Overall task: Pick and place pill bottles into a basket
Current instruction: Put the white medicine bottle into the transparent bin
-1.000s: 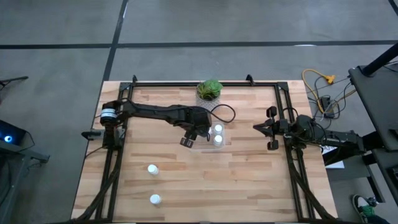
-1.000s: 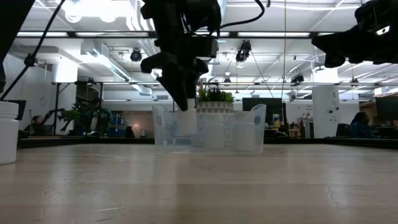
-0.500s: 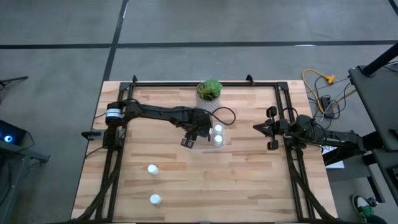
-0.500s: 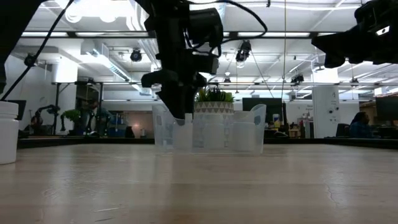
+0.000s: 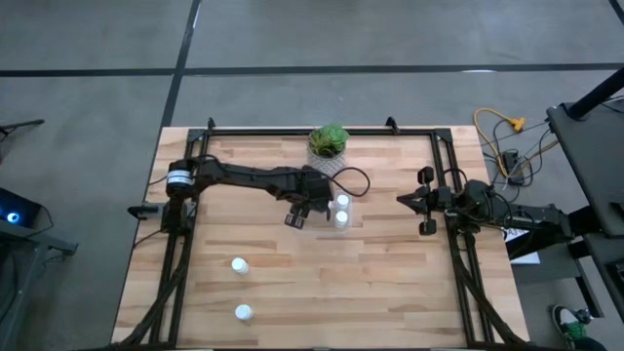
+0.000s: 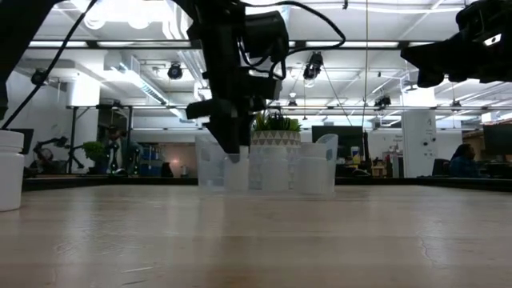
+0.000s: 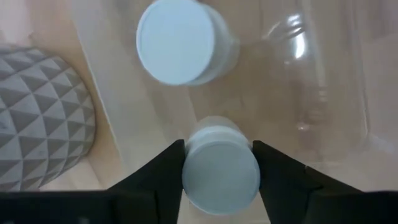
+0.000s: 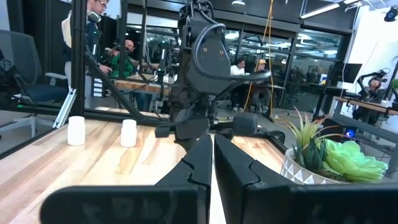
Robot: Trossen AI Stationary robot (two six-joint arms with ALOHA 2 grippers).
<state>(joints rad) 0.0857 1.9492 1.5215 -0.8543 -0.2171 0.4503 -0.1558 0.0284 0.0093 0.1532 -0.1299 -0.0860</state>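
My left gripper (image 5: 304, 212) reaches down into the clear tray (image 6: 324, 164) at the table's middle and is opening around a white pill bottle (image 7: 219, 169). Two more bottles (image 5: 341, 203) (image 5: 340, 218) stand in the tray beside it; one shows in the left wrist view (image 7: 180, 40). Two bottles (image 5: 239, 264) (image 5: 243, 312) stand on the table near the front left. My right gripper (image 5: 409, 200) waits shut and empty at the table's right side. My left gripper has the bottle between its two fingers, one on each side just below the cap (image 7: 219, 134). The fingers (image 7: 168, 177) come from above, pointing down. The bottle stands upright inside the tray; whether its base rests on the tray floor I cannot tell.
A white patterned pot with a green plant (image 5: 330, 139) stands just beyond the tray, close to my left gripper (image 7: 37, 118). A black frame (image 5: 322, 130) runs around the table. One loose bottle shows at the low view's left edge (image 6: 10, 172).
My left gripper has gone down into the tray with the bottle, which stays upright, and has shifted slightly toward the far edge.
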